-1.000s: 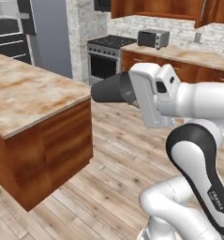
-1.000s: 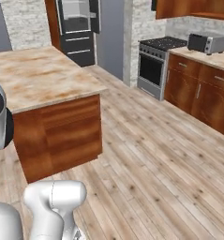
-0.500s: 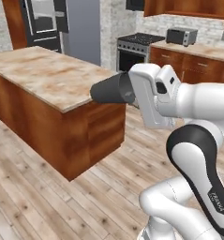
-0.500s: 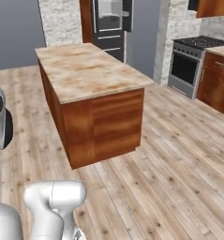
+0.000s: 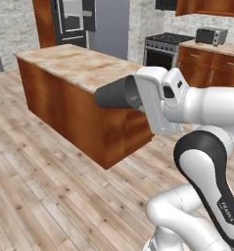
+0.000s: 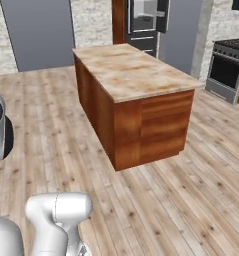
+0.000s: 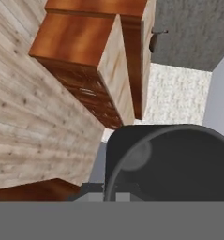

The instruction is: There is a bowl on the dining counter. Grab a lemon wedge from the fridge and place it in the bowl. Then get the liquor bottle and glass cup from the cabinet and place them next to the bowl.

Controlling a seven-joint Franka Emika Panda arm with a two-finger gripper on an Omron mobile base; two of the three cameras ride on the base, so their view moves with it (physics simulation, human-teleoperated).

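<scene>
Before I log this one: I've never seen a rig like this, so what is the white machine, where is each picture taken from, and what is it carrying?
It is a white robot arm on a driving base, in a rendered kitchen. Two pictures come from cameras on the base, behind the arm to its left and right. The third looks along the hand itself, so it appears tilted. The tool is shut on the glass cup, a dark grey tumbler lying sideways in the grip; its rim looms large in the hand view. Ahead stands the dining counter, marble-topped with a wood front. The top shows no bowl or bottle in these views. Behind it is the dark fridge, with a stove to the right.
</scene>
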